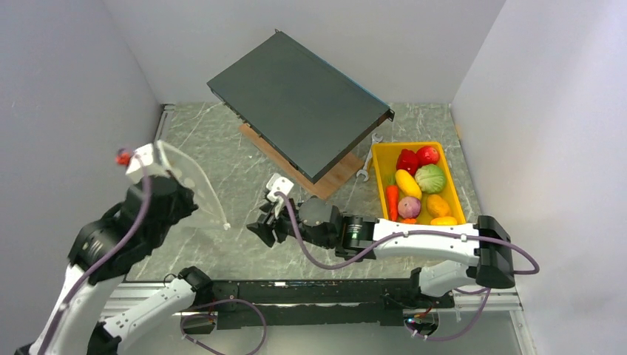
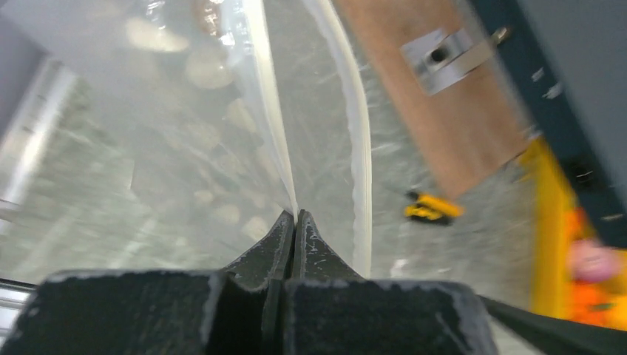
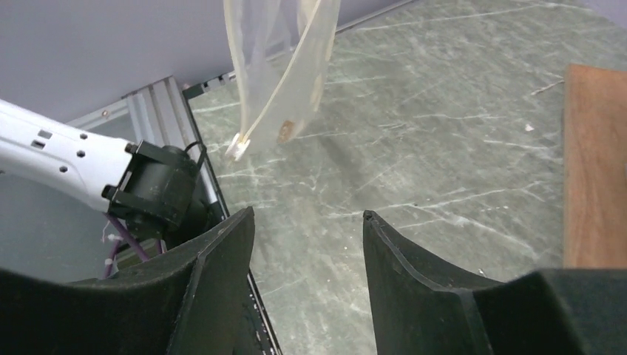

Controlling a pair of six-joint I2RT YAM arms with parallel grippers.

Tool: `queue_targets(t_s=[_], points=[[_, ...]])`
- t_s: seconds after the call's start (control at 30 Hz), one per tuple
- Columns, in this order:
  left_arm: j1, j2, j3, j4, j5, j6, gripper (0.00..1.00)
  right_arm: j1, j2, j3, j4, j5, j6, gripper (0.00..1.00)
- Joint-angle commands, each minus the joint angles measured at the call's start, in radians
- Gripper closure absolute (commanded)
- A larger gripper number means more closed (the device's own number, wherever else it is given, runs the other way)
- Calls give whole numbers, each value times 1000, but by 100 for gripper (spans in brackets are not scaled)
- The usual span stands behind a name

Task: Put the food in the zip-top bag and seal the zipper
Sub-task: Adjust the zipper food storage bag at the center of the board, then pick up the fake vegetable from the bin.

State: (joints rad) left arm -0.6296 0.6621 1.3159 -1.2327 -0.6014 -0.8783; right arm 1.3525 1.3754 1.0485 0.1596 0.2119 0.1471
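Observation:
My left gripper [image 1: 171,177] is shut on one edge of the clear dotted zip-top bag [image 1: 194,185] and holds it up above the table at the left. In the left wrist view the fingertips [image 2: 296,216] pinch one lip of the bag [image 2: 207,111], and the other whitish zipper strip [image 2: 360,148] stands apart from it. My right gripper [image 1: 262,229] is open and empty at mid-table; in its wrist view [image 3: 307,214] the bag [image 3: 288,74] hangs ahead of it. The food, with red pepper [image 1: 407,159], cabbage [image 1: 429,178] and carrot [image 1: 392,200], lies in the yellow tray [image 1: 381,159].
A dark flat panel [image 1: 299,103] leans on a wooden board [image 1: 333,181] at the back centre. A wrench [image 1: 367,159] lies beside the tray. A yellow-handled screwdriver [image 2: 432,207] lies on the marble table. White walls close in both sides.

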Motion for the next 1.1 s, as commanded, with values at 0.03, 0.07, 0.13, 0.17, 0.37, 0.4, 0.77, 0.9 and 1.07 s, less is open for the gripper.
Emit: queue_targets(t_s=[0.03, 0.07, 0.13, 0.17, 0.37, 0.4, 0.77, 0.9, 1.07], points=[[3, 176, 41, -14, 0, 584, 100, -44, -123, -6, -61, 49, 54, 42], [4, 200, 35, -20, -24, 633, 100, -61, -151, -18, -72, 51, 64, 42], [18, 247, 9, 0, -17, 743, 100, -94, -196, -48, -100, 54, 101, 41], [31, 275, -7, 14, 16, 789, 100, -118, -221, -67, -114, 54, 124, 42], [130, 394, -144, 183, 386, 854, 100, -276, -349, -169, -260, 75, 274, 45], [149, 406, -171, 227, 452, 852, 100, -293, -365, -180, -292, 88, 286, 45], [287, 420, -351, 466, 721, 903, 100, -416, -572, -313, -582, 177, 479, 47], [301, 358, -432, 560, 776, 917, 100, -442, -637, -324, -722, 279, 568, 48], [304, 294, -464, 598, 774, 929, 100, -524, -694, -322, -876, 390, 681, 54]])
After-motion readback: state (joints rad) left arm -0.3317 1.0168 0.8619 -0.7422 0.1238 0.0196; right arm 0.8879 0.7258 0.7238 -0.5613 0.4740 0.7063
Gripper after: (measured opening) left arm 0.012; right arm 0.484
